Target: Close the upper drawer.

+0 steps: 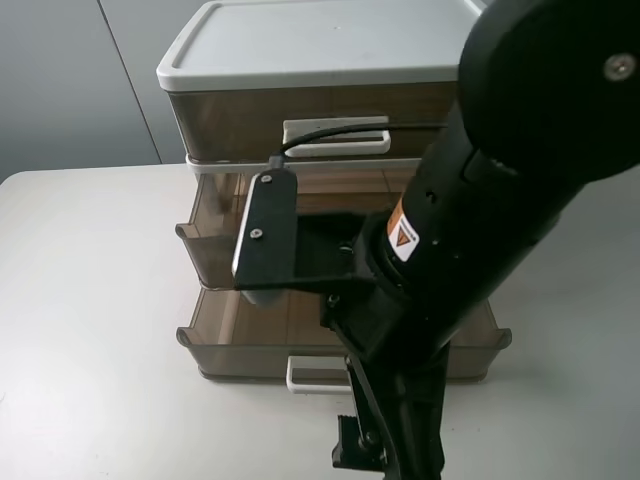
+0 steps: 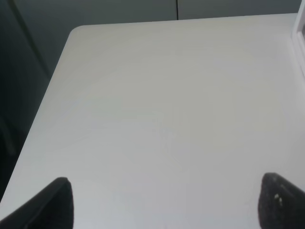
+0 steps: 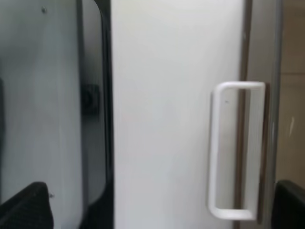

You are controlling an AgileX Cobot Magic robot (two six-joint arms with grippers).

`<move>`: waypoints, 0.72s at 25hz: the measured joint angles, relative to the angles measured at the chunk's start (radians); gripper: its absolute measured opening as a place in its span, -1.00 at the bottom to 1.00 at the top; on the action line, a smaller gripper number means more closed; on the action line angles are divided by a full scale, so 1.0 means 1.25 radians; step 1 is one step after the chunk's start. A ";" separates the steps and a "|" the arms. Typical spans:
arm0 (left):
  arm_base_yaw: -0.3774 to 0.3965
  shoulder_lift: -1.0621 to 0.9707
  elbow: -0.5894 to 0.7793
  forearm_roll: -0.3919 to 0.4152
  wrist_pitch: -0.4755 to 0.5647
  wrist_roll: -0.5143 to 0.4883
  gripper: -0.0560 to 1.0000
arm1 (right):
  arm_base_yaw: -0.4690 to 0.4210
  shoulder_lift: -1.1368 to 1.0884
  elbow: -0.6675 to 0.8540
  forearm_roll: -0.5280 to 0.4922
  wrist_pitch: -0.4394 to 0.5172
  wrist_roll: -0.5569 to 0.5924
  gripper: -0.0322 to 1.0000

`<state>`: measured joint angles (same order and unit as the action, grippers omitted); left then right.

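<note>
The upper drawer [image 1: 214, 258] is the middle tier of the three-tier unit, smoky translucent plastic, and it stands pulled partway out. Its handle is hidden behind my right arm [image 1: 440, 260], which reaches across the unit's front. My right gripper [image 3: 157, 210] is open and empty, with both fingertips [image 3: 24, 205] at the frame corners. It looks down on the white table [image 3: 176, 119] and the bottom-tier handle [image 3: 236, 150]. My left gripper [image 2: 167, 205] is open and empty over bare table, away from the unit.
The top-tier drawer [image 1: 250, 125] is shut, with its white handle [image 1: 337, 136] showing. The bottom-tier drawer [image 1: 250, 340] is pulled out farthest, with its handle [image 1: 318, 374] at the front. The white table [image 1: 90, 300] stretches to the left, with a grey wall behind.
</note>
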<state>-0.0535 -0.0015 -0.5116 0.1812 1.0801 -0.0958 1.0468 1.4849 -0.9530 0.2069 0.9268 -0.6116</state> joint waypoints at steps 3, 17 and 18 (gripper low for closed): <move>0.000 0.000 0.000 0.000 0.000 0.000 0.51 | -0.007 0.029 0.000 -0.036 -0.020 -0.010 0.41; 0.000 0.000 0.000 0.000 0.000 0.000 0.51 | -0.092 0.071 0.000 -0.208 -0.190 0.000 0.35; 0.000 0.000 0.000 0.000 0.000 0.000 0.51 | -0.095 0.074 0.000 -0.221 -0.201 0.014 0.35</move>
<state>-0.0535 -0.0015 -0.5116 0.1812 1.0801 -0.0958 0.9278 1.5774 -0.9530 -0.0695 0.6752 -0.5939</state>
